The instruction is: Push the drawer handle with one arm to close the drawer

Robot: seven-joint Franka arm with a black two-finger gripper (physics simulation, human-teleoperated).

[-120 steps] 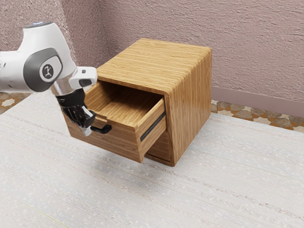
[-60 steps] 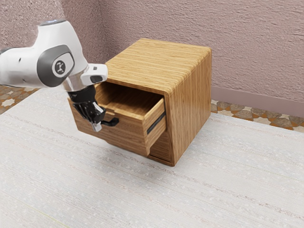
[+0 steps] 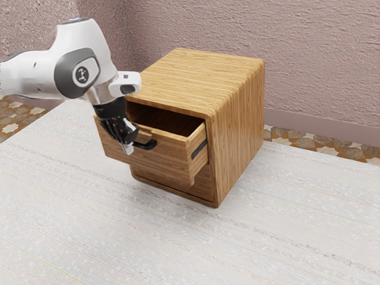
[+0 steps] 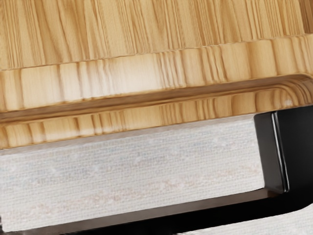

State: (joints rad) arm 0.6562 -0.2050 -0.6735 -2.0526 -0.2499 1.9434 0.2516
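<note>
1. The surface (image 3: 267, 231) is the largest thing here. It is pale, and it carries the cabinet.
2. The cabinet (image 3: 184, 80) is of striped wood, with rounded edges. It looks heavy enough to stay in its place under a moderate push, but this is only my judgement.
3. The arm (image 3: 41, 74) enters from the exterior view's left and bends down in front of the cabinet.
4. The drawer (image 3: 169, 159) is the upper one and it stands partly open; its front is well out from the cabinet, and the dark inside is visible behind it. I judge it to be stiff and rather light, sliding on its side rail (image 3: 199, 149). A push far from the middle could make it twist or jam, so the force should go straight inward.
5. The pincer (image 3: 127, 148) points downward at the drawer front, by one end of the handle. I cannot tell whether it is open or closed, or whether it grips.
6. The handle (image 3: 152, 144) is a black bar, fixed on the drawer front with a gap behind it. It seems hard and perhaps smooth, so the contact could slip. The best place to press is near its middle, steadily, until the front meets the cabinet.
</note>
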